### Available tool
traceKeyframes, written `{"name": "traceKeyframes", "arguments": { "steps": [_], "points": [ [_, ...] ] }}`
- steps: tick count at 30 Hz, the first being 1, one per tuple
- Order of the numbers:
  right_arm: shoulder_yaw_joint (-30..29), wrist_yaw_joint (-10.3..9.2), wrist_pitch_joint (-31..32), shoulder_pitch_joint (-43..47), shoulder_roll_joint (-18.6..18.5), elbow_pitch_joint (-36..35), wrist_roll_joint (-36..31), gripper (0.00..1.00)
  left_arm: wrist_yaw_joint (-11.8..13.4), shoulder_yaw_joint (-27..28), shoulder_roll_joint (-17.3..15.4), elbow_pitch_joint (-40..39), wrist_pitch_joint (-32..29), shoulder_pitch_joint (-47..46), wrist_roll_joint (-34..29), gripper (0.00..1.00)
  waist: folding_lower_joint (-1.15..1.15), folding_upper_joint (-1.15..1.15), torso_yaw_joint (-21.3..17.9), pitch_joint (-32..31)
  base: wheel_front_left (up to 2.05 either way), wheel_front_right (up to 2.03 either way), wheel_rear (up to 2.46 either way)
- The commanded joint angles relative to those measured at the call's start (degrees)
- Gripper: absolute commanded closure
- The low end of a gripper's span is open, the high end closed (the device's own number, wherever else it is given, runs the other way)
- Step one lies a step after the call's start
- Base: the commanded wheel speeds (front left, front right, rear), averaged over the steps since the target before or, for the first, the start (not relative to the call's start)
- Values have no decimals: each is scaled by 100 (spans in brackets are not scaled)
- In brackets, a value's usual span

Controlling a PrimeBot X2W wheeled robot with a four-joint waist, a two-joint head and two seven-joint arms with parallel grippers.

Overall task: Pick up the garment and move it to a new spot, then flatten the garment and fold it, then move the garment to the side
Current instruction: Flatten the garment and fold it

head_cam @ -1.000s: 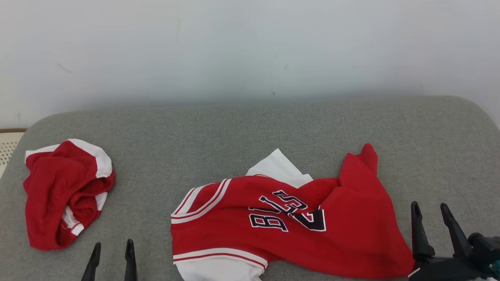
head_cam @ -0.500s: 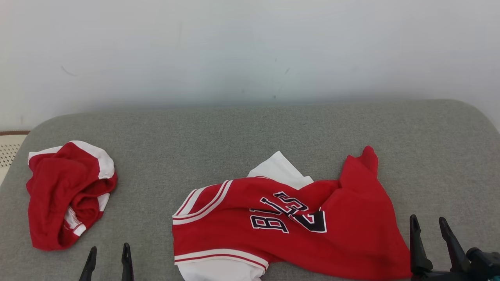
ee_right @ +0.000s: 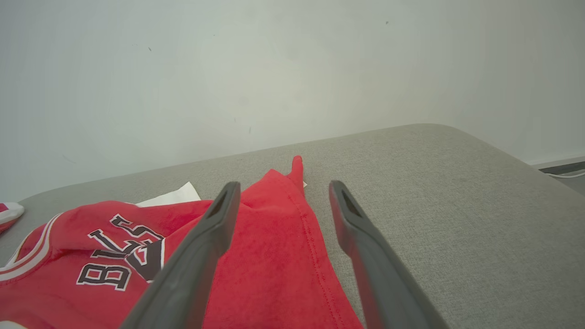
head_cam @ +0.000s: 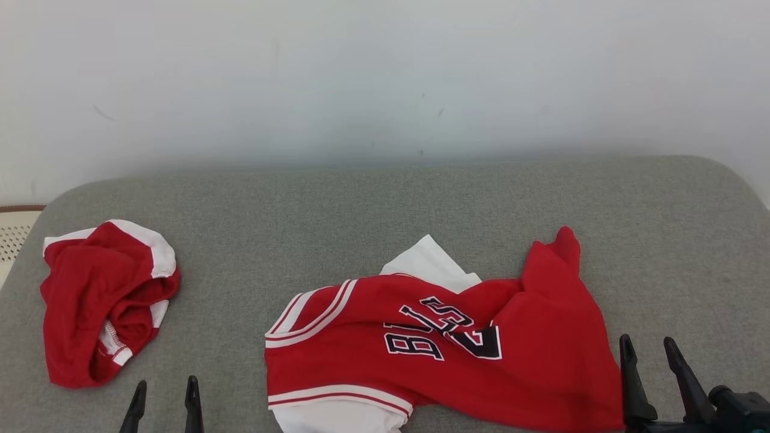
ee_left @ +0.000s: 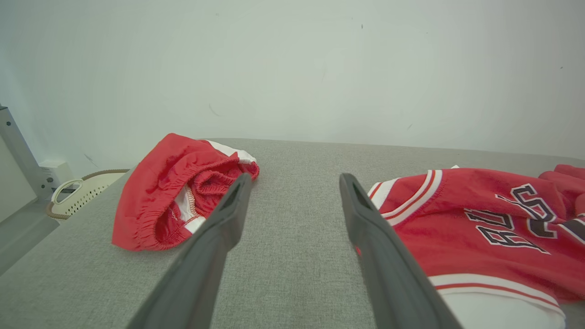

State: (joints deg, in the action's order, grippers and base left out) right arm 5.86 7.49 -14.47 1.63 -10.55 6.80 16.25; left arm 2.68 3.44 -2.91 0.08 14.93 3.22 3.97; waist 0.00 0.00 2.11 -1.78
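The garment (head_cam: 457, 355), a red jersey with white trim and black lettering, lies crumpled on the grey padded surface (head_cam: 361, 216) right of centre. Its white sleeve pokes out at the back and its near edge runs off the bottom of the head view. My right gripper (head_cam: 647, 343) stands open just right of the jersey's red hem, with nothing between its fingers. In the right wrist view the right gripper (ee_right: 283, 187) points over the jersey's (ee_right: 274, 256) right edge. My left gripper (head_cam: 166, 385) is open and empty over bare surface left of the jersey. The left wrist view shows the left gripper (ee_left: 296, 179) beside the jersey (ee_left: 480, 228).
Bunched red shorts with white trim (head_cam: 90, 300) lie at the surface's far left, also seen as red shorts (ee_left: 155, 201) from the left wrist. A pale wall stands behind the surface. A cream perforated object (head_cam: 12, 231) sits off the left edge. The surface's corners are rounded.
The head camera has tilted slightly, shifting the whole picture down. My right gripper has drawn back toward the near edge and a little left. The jersey and shorts have not moved.
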Motion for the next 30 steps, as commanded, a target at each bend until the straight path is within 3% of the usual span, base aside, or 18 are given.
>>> {"name": "traceKeyframes", "arguments": {
  "steps": [1,25,30],
  "points": [
    [15,1,-28,13,-43,5,36,0,-3,1,-12,-13,20,75,-38,0,0,0,5,0,0,0,0],
    [61,1,-49,-45,-114,81,11,0,-16,-56,-3,85,21,62,67,0,0,0,-4,11,0,0,0],
    [106,1,37,-55,-138,104,-2,0,-118,-74,-2,143,21,79,233,0,0,0,-11,3,0,0,0]
  ]
}}
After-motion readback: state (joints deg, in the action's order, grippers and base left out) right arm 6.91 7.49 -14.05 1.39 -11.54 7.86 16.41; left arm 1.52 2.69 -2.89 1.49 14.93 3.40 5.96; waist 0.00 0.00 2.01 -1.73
